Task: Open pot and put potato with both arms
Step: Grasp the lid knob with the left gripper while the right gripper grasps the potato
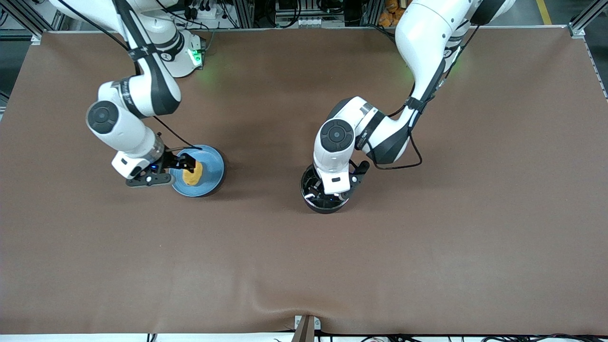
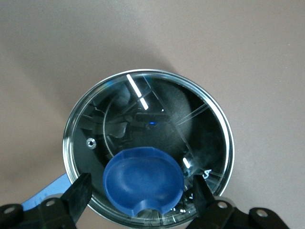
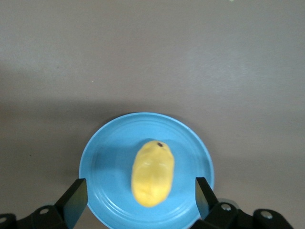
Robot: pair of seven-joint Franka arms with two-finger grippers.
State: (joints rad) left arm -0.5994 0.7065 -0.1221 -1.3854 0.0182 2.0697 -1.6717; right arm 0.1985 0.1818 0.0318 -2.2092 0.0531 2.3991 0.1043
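Observation:
The black pot stands mid-table under my left gripper. Its glass lid is on, and the blue knob lies between the open fingers of my left gripper, with a gap on each side. A bit of the blue handle shows beside one finger. The yellow-orange potato lies on a light-blue plate toward the right arm's end. My right gripper is well above it and open. In the right wrist view the potato sits between its fingers, untouched.
The brown table cover spreads wide around both things. The plate and the pot stand apart, with bare cover between them.

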